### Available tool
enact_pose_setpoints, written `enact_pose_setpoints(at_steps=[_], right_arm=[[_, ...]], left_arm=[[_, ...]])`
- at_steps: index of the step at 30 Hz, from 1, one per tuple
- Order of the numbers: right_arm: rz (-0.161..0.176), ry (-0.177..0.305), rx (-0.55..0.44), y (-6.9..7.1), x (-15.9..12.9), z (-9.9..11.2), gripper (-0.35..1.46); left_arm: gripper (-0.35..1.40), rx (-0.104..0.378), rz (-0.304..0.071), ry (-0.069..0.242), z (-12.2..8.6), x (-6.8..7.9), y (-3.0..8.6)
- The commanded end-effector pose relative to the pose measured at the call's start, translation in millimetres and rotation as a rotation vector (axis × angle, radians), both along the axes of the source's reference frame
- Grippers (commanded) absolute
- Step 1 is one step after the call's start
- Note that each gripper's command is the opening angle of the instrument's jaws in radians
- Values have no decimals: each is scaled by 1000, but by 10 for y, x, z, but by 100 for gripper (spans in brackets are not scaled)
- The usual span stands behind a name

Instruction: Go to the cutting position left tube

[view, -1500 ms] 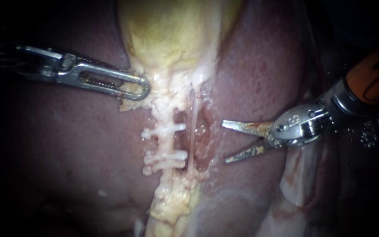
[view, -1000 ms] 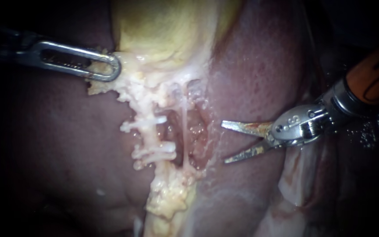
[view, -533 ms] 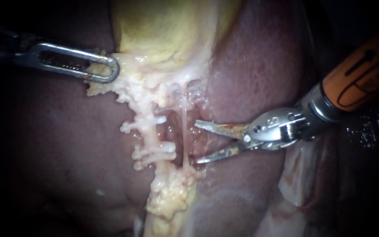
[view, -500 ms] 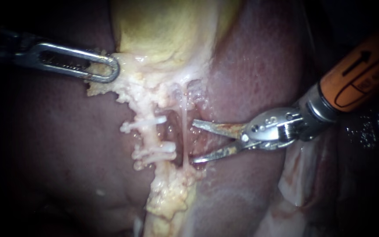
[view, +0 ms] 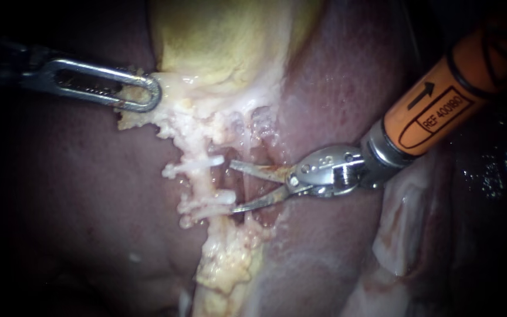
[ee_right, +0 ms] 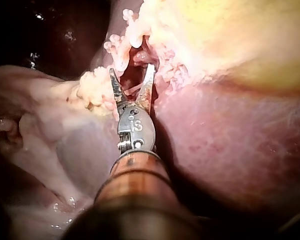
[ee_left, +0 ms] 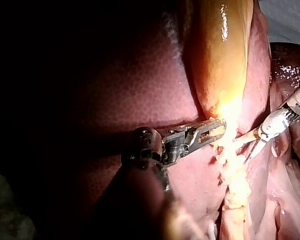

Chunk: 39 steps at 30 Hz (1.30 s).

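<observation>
Fatty tissue (view: 129, 117) at the neck of the gallbladder (view: 224, 41) is clamped from both sides by the left instrument (view: 145, 97) and held taut. The right instrument (view: 232, 186) is seen with its blades spread, jaws released, and a thin tube (view: 246, 141) lies between them. The tips are placed just beside the clipped left tube (view: 205, 183), between the upper clip (view: 198, 164) and the lower clip (view: 209, 202).

Between the right instrument's (view: 232, 186) spread blades: a thin tube (view: 246, 144). Just past the tips: the left tube (view: 205, 182), clips (view: 198, 166) across it. Further beyond, left instrument (view: 148, 98) clamped on tissue (view: 125, 120) at the gallbladder's (view: 218, 41) edge. Liver (view: 89, 205) underneath everything.
</observation>
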<state>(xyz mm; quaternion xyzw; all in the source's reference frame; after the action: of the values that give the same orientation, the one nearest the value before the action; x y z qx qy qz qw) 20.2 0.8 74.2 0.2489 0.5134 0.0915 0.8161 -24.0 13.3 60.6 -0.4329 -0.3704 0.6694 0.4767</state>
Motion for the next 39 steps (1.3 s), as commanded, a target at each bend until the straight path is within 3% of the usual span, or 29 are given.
enact_pose_setpoints(at_steps=[1, 7, 16, 25, 31, 39], right_arm=[[-2, 0, 3, 1, -1, 3, 143], [-5, 9, 8, 5, -2, 13, 143], [-92, 174, 28, 5, 11, 8, 138], [-127, 229, 19, -2, 38, -4, 133], [-114, 223, 51, -3, 56, -6, 131], [-58, 216, 152, -4, 83, -11, 131]], left_arm=[[-35, 0, 0, 0, 0, 0, 0], [-35, -1, 0, 1, 1, -1, -1], [-35, -1, 0, 0, 1, -1, 0], [-35, -1, 0, 0, 1, -1, -1], [-35, -1, 0, 1, 2, -1, -1], [-35, -1, 0, 1, 2, -1, -1]])
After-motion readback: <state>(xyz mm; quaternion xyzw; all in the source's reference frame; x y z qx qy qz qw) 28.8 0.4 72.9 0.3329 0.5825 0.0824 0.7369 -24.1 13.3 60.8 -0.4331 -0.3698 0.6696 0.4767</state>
